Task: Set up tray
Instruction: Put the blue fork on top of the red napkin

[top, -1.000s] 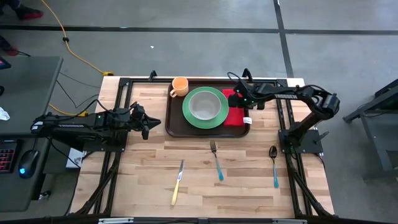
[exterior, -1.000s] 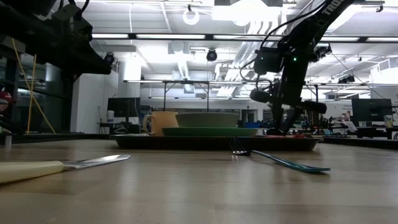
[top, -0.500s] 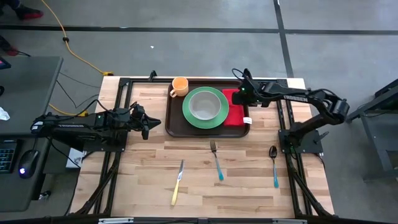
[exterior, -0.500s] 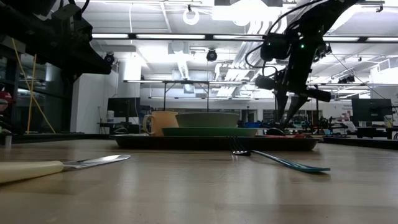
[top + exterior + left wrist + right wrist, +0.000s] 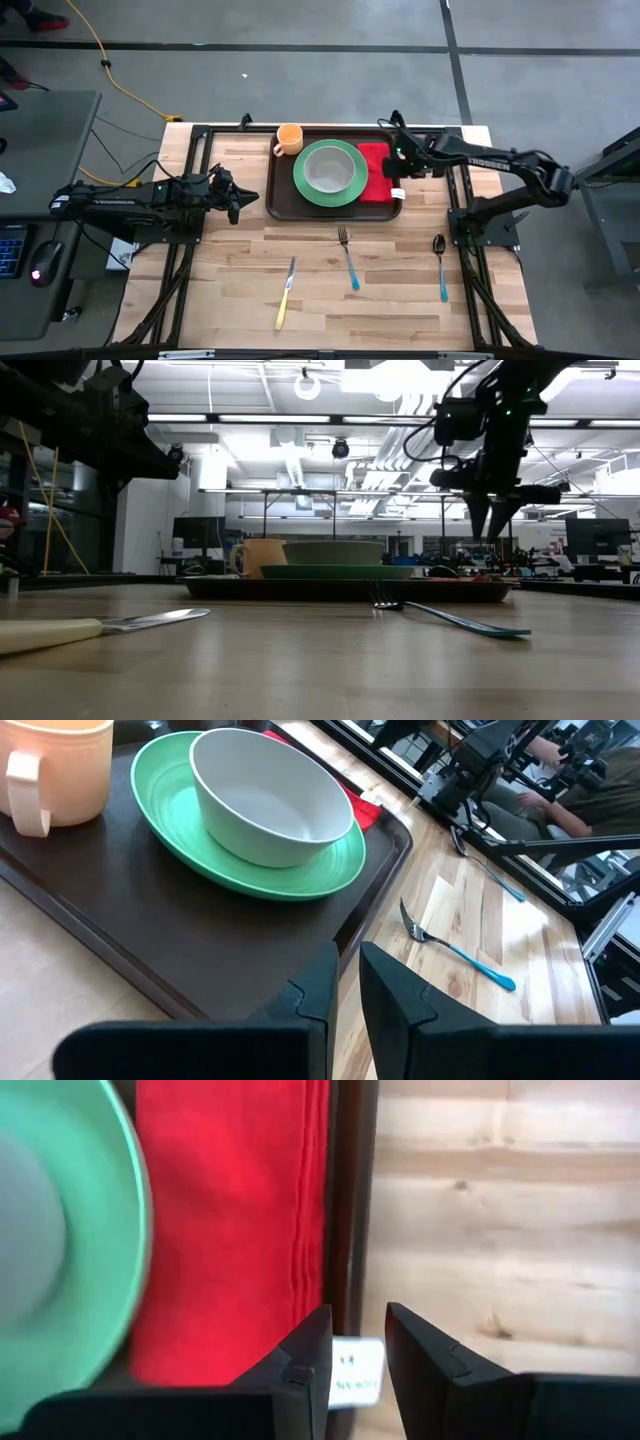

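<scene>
Where wood shows, brown rimmed tray (image 5: 280, 198), round green plate (image 5: 305, 190)

I am holding my right end effector (image 5: 398, 170) raised above the tray's (image 5: 283, 205) right edge, fingers narrowly parted and empty; my left end effector (image 5: 236, 199) is waiting left of the tray, fingers slightly apart.

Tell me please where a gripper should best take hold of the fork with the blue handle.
Probably at the middle of the blue handle, coming straight down from above. The fork lies flat on the bare wooden table, tines toward the tray, with free space on both sides for the fingers.
</scene>
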